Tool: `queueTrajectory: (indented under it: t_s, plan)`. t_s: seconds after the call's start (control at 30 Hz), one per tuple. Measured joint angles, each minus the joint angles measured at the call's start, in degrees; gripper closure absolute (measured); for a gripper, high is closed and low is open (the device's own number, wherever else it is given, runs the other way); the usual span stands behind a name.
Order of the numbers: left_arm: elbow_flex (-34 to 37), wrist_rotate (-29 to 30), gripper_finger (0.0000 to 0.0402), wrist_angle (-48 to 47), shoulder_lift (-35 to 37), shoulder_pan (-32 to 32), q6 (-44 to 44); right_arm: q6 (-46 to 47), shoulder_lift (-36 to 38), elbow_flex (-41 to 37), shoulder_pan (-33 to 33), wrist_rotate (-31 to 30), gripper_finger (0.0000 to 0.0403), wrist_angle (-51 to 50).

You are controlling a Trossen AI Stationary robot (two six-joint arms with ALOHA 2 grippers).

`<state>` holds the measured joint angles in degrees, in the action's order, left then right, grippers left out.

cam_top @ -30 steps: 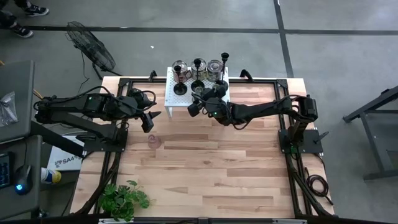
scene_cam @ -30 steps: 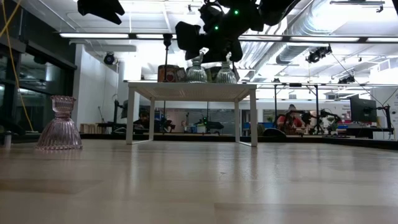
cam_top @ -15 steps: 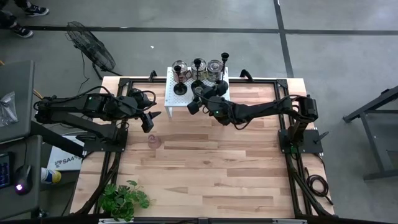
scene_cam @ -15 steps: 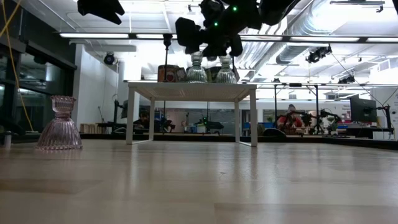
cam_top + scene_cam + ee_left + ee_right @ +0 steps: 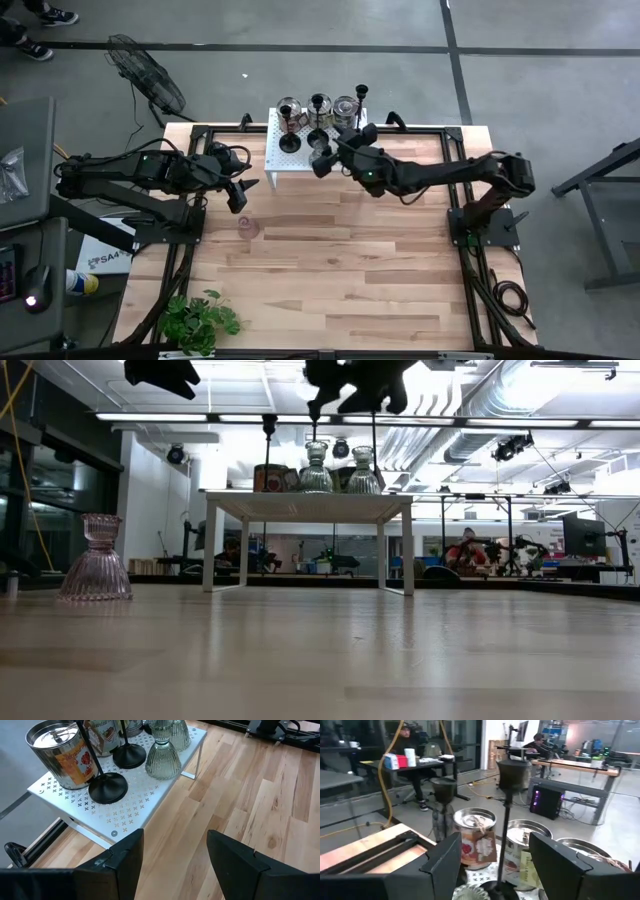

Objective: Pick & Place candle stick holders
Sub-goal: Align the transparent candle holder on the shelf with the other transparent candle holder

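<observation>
Black-stemmed candle stick holders (image 5: 106,787) stand upright on white stand (image 5: 75,802).

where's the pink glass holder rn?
The pink glass holder stands alone on the bare table, left of centre in the high view, just below the left gripper.

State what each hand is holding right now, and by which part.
Nothing is held. The left hand is open and empty over the bare table; the right hand is open above the white stand, facing a black stemmed holder.
</observation>
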<state>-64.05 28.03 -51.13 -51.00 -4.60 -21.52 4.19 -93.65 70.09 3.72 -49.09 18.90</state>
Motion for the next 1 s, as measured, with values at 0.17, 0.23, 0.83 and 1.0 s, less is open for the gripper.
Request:
queueTrajectory:
  t_s: [0.17,0.23,0.83,1.0]
  plan:
    - [0.0,0.0,0.019,0.0,0.0,0.0,-0.2,-1.4,2.9,0.0,-2.1,1.8,0.0179,-5.8]
    - [0.0,0.0,0.019,0.0,0.0,0.0,-0.2,-1.5,3.6,0.0,-3.2,2.9,0.0179,-7.2]
    - [0.0,-0.1,0.019,0.0,0.0,0.0,-0.3,7.9,3.4,-7.3,-9.2,10.2,0.0339,-14.8]
    - [0.0,0.0,0.019,0.0,0.0,0.0,-0.3,10.5,3.4,-12.9,-9.1,11.9,0.0388,-9.4]
